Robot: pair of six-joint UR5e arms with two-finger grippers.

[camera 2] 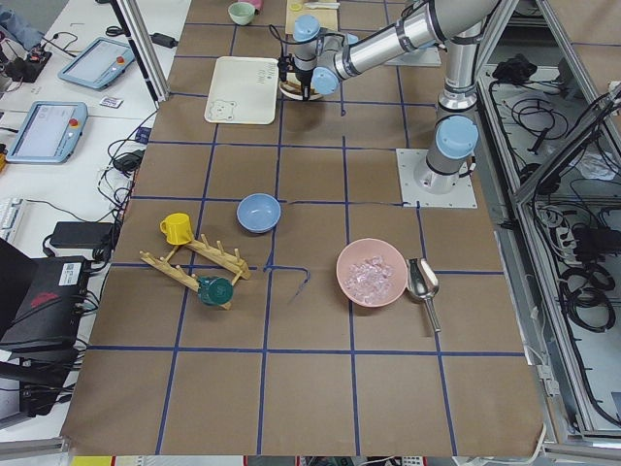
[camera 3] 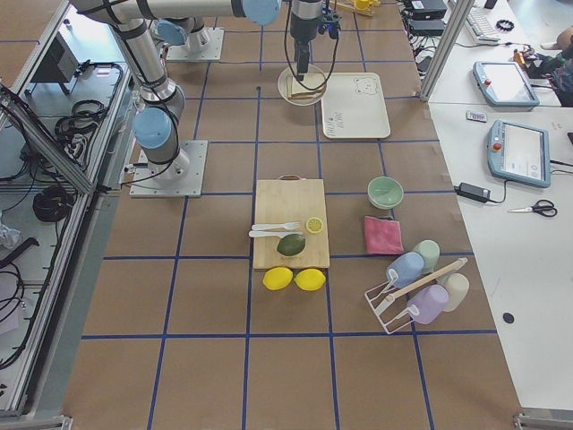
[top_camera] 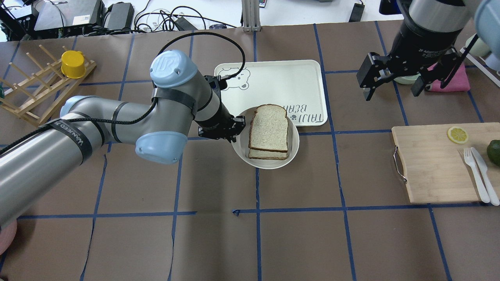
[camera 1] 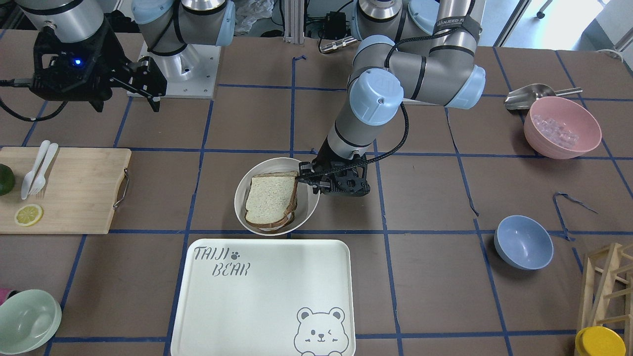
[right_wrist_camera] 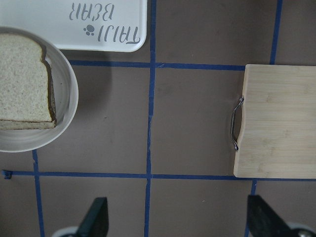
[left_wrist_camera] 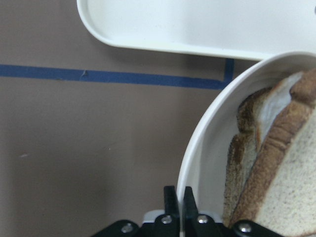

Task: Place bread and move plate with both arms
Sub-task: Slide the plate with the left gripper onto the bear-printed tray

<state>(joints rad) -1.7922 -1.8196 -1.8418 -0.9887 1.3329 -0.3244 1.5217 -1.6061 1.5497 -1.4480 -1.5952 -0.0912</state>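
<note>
The bread [top_camera: 268, 127], a dark-crusted slice, lies on top of a second slice [top_camera: 267, 155] in the round cream plate [top_camera: 293, 150], which is held up above the table just in front of the bear tray. My left gripper [top_camera: 236, 129] is low at the plate's left rim. In the left wrist view its fingers [left_wrist_camera: 171, 197] are shut on the plate rim [left_wrist_camera: 197, 148], with the bread [left_wrist_camera: 291, 187] beside them. My right gripper [top_camera: 390, 84] hangs open and empty, high above the table to the right. The right wrist view shows the plate [right_wrist_camera: 66, 98] far to its left.
The rectangular bear-printed tray [top_camera: 273, 78] lies on the table, clear of the plate's far side. A wooden cutting board [top_camera: 437, 164] with a lemon slice, fork and knife lies to the right. A dish rack [top_camera: 35, 89] stands far left. Blue [camera 1: 523, 242], pink [camera 1: 562, 127] and green [camera 1: 27, 321] bowls stand around.
</note>
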